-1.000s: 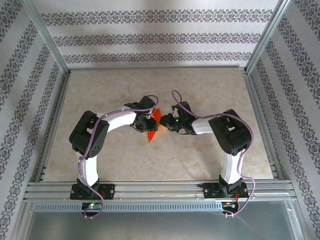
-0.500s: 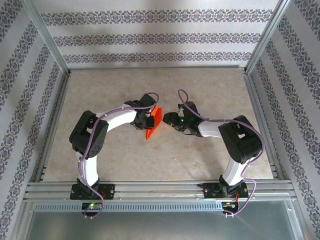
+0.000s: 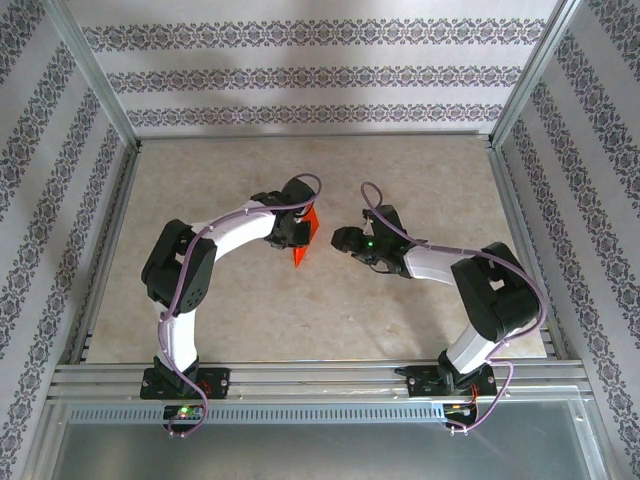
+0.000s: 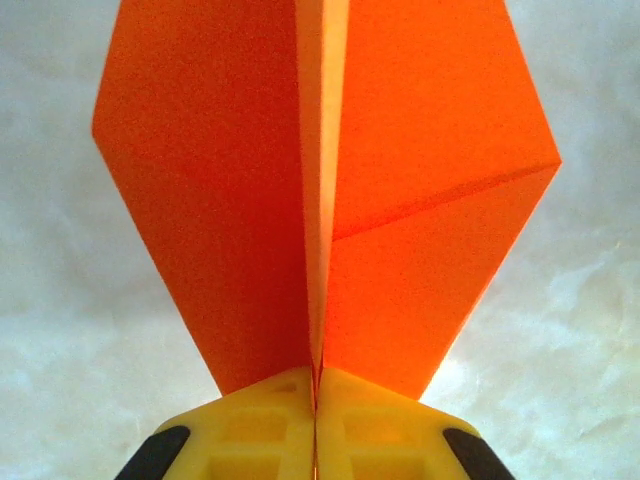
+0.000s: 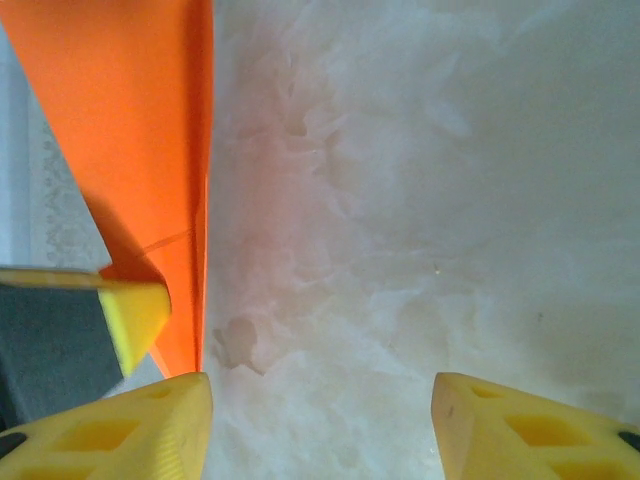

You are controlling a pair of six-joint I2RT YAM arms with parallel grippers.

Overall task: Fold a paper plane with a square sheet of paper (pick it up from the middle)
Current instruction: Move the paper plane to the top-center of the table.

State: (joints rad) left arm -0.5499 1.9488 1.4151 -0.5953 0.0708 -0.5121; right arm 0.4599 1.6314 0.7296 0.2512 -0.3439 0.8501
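Left fingers (image 4: 262,425) pinch the folded orange-red paper plane (image 4: 220,180) over a beige marbled table (image 3: 400,310). Right fingers (image 5: 520,430) stand apart, empty, amid floral-striped walls (image 3: 320,75).

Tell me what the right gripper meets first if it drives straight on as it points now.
Probably the bare table between the right gripper's open fingers. The paper plane, pinched in the left gripper, lines up with one finger and could be brushed first; depth is unclear.
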